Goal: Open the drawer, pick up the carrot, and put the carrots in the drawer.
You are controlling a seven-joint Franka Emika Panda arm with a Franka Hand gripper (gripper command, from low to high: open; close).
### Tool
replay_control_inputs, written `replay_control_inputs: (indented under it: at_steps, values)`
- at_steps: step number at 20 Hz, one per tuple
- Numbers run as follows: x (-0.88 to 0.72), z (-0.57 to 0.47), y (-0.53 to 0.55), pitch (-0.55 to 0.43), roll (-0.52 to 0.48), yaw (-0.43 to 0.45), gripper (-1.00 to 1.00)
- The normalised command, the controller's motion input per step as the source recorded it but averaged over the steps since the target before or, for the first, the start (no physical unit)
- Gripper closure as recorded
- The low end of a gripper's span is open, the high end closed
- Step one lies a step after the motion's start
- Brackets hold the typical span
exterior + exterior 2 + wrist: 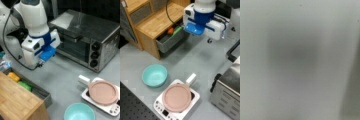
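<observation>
The wide shallow dark grey metal drawer (171,40) stands pulled out from under the light wooden top (157,21) in both front views, so the opening step looks done. In a front view a small stubby bright orange carrot piece (170,30) already lies inside it, just beside a green vegetable (177,30). In a front view (37,91) the same drawer shows a yellow vegetable (13,76) and the green one (25,85), while the carrot itself cannot be made out there.

The white and blue end effector (195,31) hangs above the grey worktop (195,57), just beside the open drawer, on that front view's right of it. The carrot lies toward that view's left from the end effector, near but apart, nothing touching. The carrot's long axis cannot be read. The fingers under the blue housing are spread wide open, and nothing is seen held. The wrist view gives only bare grey surface.

Well apart from the drawer sit a round teal bowl (154,75), a pink-lidded pan (177,97) on a white cooker (160,106) and a silver toaster oven (87,40).
</observation>
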Motion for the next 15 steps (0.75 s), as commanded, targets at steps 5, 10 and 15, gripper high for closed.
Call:
replay_control_inputs:
  at_steps: [5, 10, 15]
  values:
    - [0.06, 0.18, 0.26, 0.106, 0.142, -0.109, -1.0]
    - [0.12, 0.14, 0.25, 0.115, 0.115, -0.14, -1.0]
    - [0.15, 0.06, 0.2, 0.109, 0.031, -0.113, -1.0]
